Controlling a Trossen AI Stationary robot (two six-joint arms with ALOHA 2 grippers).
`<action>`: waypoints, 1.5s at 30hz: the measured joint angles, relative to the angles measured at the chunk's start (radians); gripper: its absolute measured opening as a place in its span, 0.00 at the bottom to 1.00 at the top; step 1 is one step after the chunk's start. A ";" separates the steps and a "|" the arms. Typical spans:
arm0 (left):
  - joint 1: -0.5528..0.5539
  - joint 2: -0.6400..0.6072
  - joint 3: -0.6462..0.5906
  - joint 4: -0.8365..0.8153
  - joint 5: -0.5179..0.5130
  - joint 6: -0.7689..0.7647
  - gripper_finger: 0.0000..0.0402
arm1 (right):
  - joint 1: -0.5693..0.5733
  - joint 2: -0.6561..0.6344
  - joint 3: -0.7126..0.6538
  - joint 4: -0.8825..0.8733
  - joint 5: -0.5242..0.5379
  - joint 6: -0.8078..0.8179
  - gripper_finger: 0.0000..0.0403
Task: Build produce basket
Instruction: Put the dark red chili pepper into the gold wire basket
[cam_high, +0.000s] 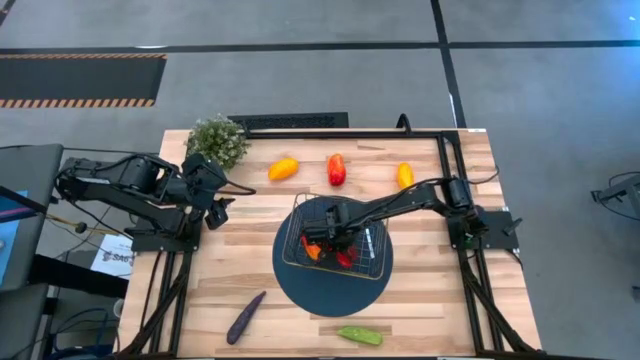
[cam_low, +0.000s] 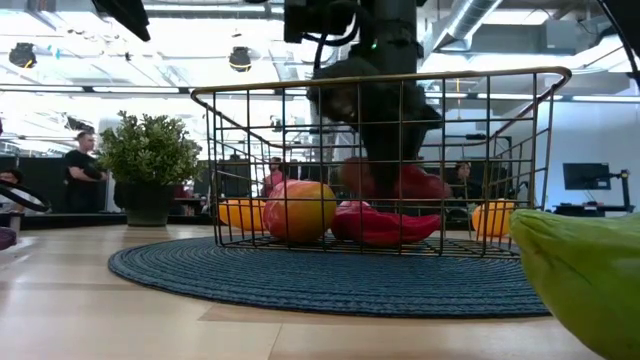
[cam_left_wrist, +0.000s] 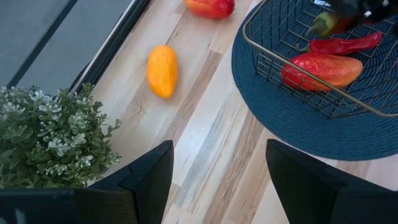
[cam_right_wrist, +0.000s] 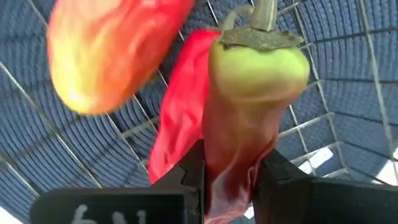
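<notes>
The wire basket (cam_high: 300, 256) stands on a round dark-blue mat (cam_high: 330, 290). My right gripper (cam_right_wrist: 233, 168) is down inside the basket (cam_low: 480, 100), shut on a pepper (cam_right_wrist: 252, 81) that is green at the stem and red below. A red-orange pepper (cam_right_wrist: 106, 50) and a red pepper (cam_right_wrist: 180, 106) lie on the basket floor. On the bare table lie an orange pepper (cam_high: 284, 168), a red one (cam_high: 336, 169), a yellow one (cam_high: 404, 175), a purple vegetable (cam_high: 246, 316) and a green pepper (cam_high: 359, 335). My left gripper (cam_left_wrist: 217, 168) waits open beside the plant. My right gripper pinches the green-and-red pepper by its red tip half (cam_right_wrist: 233, 155) between its two fingers (cam_right_wrist: 189, 177). It comes from above, pointing down, with the fingers across the pepper. The stem end (cam_right_wrist: 264, 18) points out sideways; whether it touches the mesh cannot be told.
A bushy potted plant (cam_high: 216, 140) stands at the table's far left corner, close to my left gripper (cam_high: 215, 205). The basket's walls (cam_low: 230, 170) rise around my right gripper. The near green pepper (cam_low: 585, 280) lies close to the low camera. Black frame rails run along the table's edges.
</notes>
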 joint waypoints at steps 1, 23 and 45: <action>0.000 0.000 0.000 0.000 0.000 0.000 0.60 | -0.001 0.001 0.000 0.002 0.001 0.006 0.19; 0.000 0.000 0.000 0.000 0.000 0.001 0.60 | -0.001 0.003 0.000 0.079 0.002 0.008 0.19; 0.000 0.000 0.000 0.000 0.000 0.000 0.60 | 0.021 -0.006 -0.087 0.178 -0.015 0.041 0.19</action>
